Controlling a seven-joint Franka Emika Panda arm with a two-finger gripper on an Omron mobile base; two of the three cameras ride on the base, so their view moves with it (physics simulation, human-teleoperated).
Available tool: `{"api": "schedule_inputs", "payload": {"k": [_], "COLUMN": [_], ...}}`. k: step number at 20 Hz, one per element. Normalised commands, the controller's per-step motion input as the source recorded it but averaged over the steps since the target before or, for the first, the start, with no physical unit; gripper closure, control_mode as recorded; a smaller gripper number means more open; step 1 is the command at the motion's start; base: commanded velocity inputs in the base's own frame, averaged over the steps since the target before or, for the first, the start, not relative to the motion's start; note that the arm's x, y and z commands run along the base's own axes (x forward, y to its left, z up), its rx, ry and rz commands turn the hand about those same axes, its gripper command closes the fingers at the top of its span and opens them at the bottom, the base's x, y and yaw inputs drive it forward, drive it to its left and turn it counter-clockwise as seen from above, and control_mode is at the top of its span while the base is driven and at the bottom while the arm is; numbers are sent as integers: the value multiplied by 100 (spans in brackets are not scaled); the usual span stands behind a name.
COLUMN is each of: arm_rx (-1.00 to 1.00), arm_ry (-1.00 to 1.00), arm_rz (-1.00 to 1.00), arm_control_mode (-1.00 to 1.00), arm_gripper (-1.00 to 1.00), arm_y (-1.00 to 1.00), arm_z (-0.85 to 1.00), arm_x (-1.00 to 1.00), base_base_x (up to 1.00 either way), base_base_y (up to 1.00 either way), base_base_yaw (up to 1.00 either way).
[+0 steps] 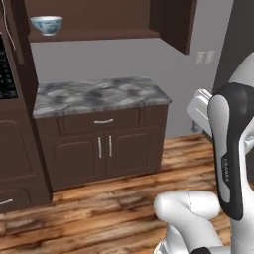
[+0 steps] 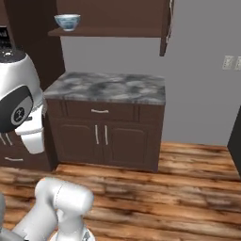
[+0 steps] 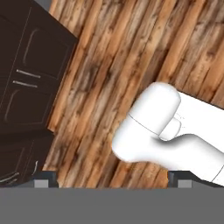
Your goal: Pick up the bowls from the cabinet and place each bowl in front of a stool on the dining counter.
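Up on the plank shelf of the dark wall cabinet sits the white painted bowl, near the shelf's left end, above the grey marbled worktop. Meanwhile the gripper is spread wide with nothing in it, aimed down at the wood floor beside the low cabinet doors.

Both base cameras sat behind the arm, well back, facing forward and slightly down; they shared the grey marbled worktop at 12 o'clock and the cabinet shelf above it. The hand camera looked steeply down, high over the plank floor.
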Motion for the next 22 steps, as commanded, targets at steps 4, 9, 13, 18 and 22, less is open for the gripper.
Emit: {"api": "schedule_inputs", "payload": {"k": [4,9,13,18,22], "arm_rx": [0,0,0,0,0], "arm_ry": [0,0,0,0,0], "arm_rz": [0,0,0,0,0], "arm_control_mode": [100,100,100,100,100], "arm_gripper": [-100,-100,-100,-100,-100], "arm_y": [0,0,0,0,0], "arm_z": [0,0,0,0,0], "arm_x": [0,0,0,0,0], "base_base_x": [99,76,62,51,47], "base_base_y": [47,39,48,58,59], "base_base_yaw": [-6,-7,-11,-12,-7]}}
